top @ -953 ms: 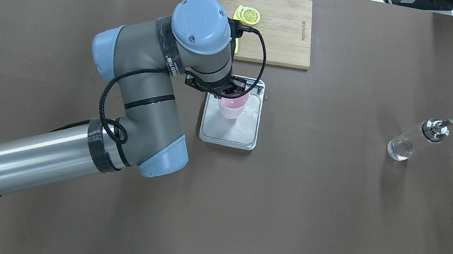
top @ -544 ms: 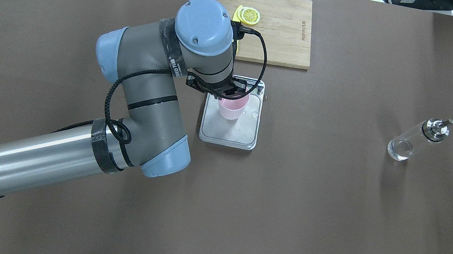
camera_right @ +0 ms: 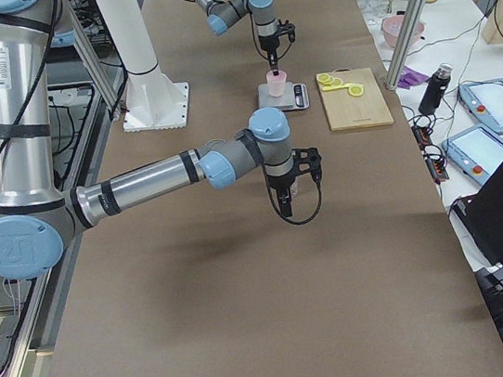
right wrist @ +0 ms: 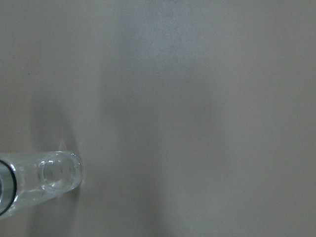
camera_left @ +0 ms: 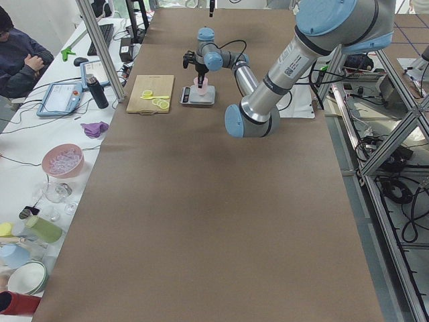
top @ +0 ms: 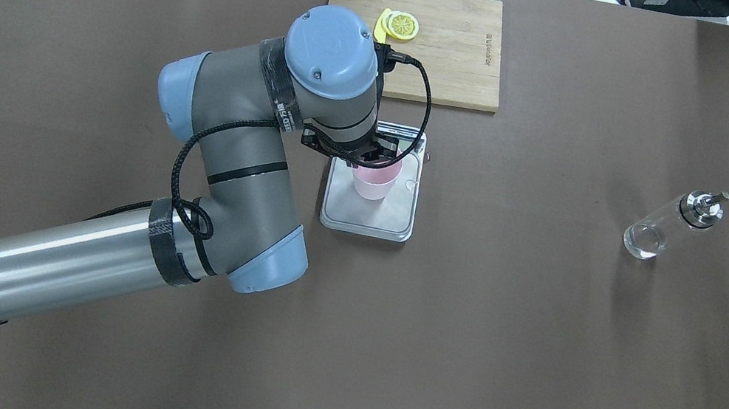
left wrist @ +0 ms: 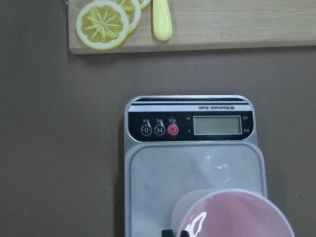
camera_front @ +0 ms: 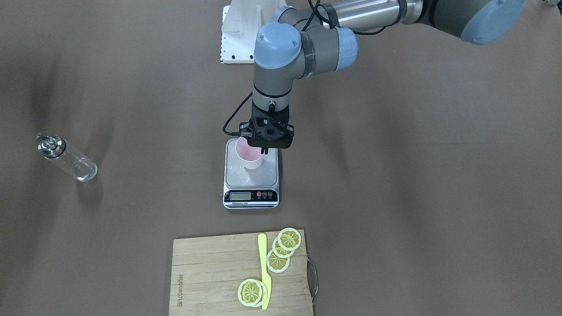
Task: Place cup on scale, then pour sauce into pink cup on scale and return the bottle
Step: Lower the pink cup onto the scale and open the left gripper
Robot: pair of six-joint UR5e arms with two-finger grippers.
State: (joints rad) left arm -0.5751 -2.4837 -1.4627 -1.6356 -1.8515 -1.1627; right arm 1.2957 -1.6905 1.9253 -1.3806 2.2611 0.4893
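Cup [top: 375, 184] has sunk a little lower than a second ago and now seems to stand on the scale [top: 369, 219]. Left gripper [top: 377, 157] straddles its left rim; whether it is clamped or loosened, I cannot tell. Bottle [top: 664, 226] stands well apart on the right, so pouring comes next.
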